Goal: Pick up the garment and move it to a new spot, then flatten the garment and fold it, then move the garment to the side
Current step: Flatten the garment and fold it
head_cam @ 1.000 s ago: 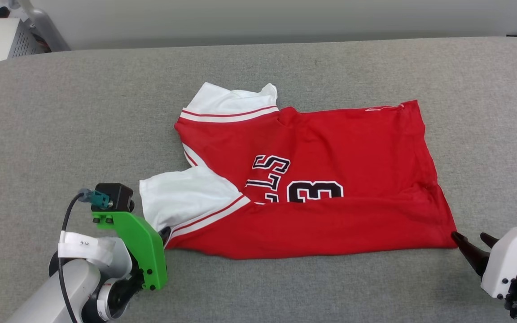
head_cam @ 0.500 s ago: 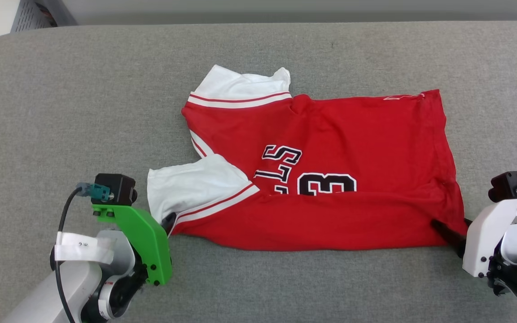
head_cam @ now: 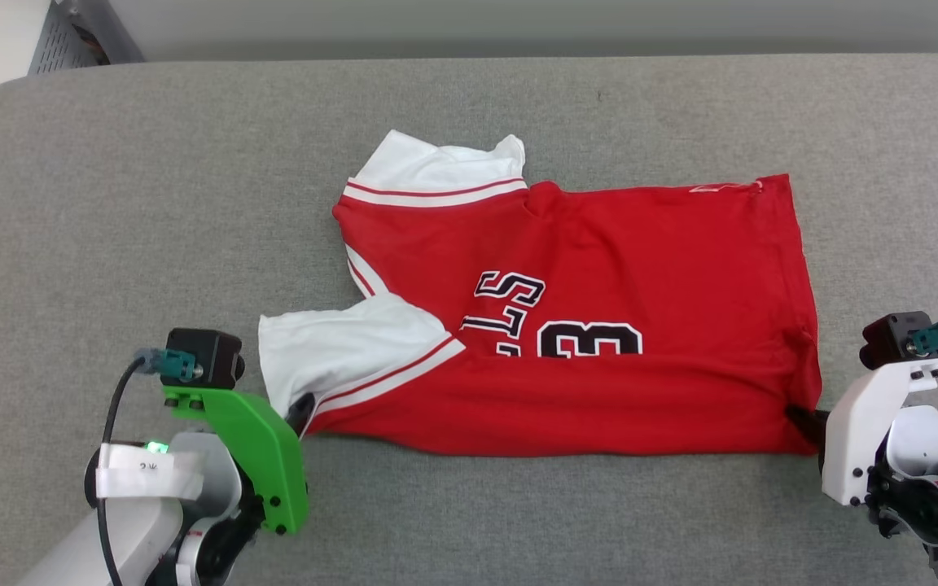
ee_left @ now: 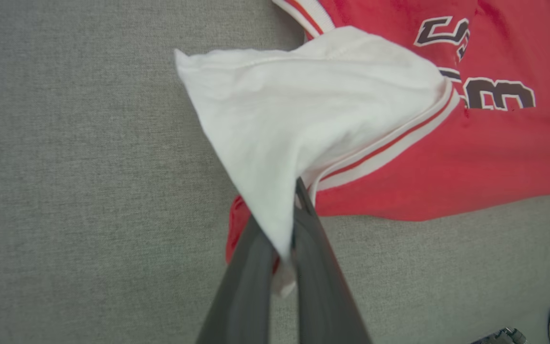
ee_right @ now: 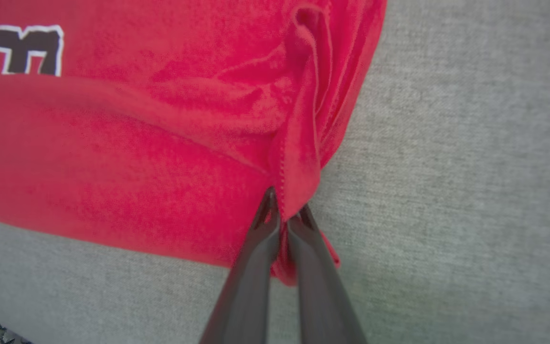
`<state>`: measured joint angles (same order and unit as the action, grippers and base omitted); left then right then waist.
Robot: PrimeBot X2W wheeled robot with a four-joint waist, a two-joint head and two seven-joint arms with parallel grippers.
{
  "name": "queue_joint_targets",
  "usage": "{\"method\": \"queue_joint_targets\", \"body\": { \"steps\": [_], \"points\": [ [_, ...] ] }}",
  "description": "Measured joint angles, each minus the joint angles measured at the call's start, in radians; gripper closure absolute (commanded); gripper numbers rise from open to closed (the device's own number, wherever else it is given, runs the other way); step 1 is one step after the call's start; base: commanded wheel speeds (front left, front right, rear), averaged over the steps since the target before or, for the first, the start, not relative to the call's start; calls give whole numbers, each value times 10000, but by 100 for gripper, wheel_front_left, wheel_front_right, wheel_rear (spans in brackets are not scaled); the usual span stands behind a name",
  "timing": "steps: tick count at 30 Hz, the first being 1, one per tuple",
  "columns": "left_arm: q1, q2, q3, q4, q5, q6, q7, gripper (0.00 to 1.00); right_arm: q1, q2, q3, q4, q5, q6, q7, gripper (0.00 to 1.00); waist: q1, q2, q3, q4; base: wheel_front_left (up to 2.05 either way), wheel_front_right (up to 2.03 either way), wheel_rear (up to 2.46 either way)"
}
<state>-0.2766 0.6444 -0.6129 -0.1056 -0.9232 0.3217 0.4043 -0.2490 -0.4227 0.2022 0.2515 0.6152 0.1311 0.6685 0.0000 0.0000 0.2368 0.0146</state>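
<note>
The left gripper (head_cam: 300,409) pinches the near-left white sleeve (head_cam: 330,358) of the red short-sleeved jersey shirt (head_cam: 599,268); the right gripper (ee_right: 284,212) clamps its near-right hem corner. The shirt lies, apparently folded lengthwise, on the grey fabric-covered bench (head_cam: 151,203).

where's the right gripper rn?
Lower right of the head view: the right gripper is shut on the garment at its near right-hand corner, opposite the left gripper at the white sleeve.

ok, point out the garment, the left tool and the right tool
garment (head_cam: 681,260): head view, plain red body.
left tool (ee_left: 282,215): left wrist view, between fingertips shut on white sleeve.
right tool (ee_right: 287,203): right wrist view, between fingertips shut on red corner.
</note>
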Motion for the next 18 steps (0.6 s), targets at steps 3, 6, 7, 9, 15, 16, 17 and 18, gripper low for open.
{"method": "queue_joint_targets", "body": {
  "steps": [3, 6, 7, 9, 15, 16, 17, 18],
  "points": [
    [352, 105, -21, -58, -2, 81, -35, 100, 95, -13, 128, -92, -2, 2, -46, 100, 0, 0, -292, -28, 0, 0, 0],
    [802, 224, -19, -142, -17, 186, -75, 100, 456, -13, 276, -272, -4, 2, -58, 100, 0, 0, -637, -64, 0, 0, 0],
    [965, 265, -13, -194, -40, 242, -88, 100, 596, -15, 314, -334, -4, 2, -58, 100, 0, 0, -765, -78, 0, 0, 0],
    [1277, 368, 0, -334, -123, 359, -92, 100, 860, -23, 353, -431, -2, 2, -56, 100, 0, 0, -1002, -102, 0, 0, 0],
    [2315, 823, 123, -742, -512, 773, -88, 100, 1709, -46, 286, -1003, -2, 4, -35, 100, 0, 0, -1710, -163, 0, 0, 0],
    [2461, 876, 150, -798, -550, 826, -88, 100, 1844, -44, 247, -1093, -2, 4, -27, 100, 0, 0, -1797, -168, 0, 0, 0],
    [2656, 920, 196, -890, -589, 909, -90, 100, 2017, -40, 196, -1208, -6, 4, 0, 100, 0, 0, -1895, -172, 0, 0, 0],
    [2847, 974, 234, -980, -654, 974, -90, 100, 2186, -23, 134, -1329, -15, 4, 23, 100, 0, 0, -1983, -173, 0, 0, 0]
  ]
}}
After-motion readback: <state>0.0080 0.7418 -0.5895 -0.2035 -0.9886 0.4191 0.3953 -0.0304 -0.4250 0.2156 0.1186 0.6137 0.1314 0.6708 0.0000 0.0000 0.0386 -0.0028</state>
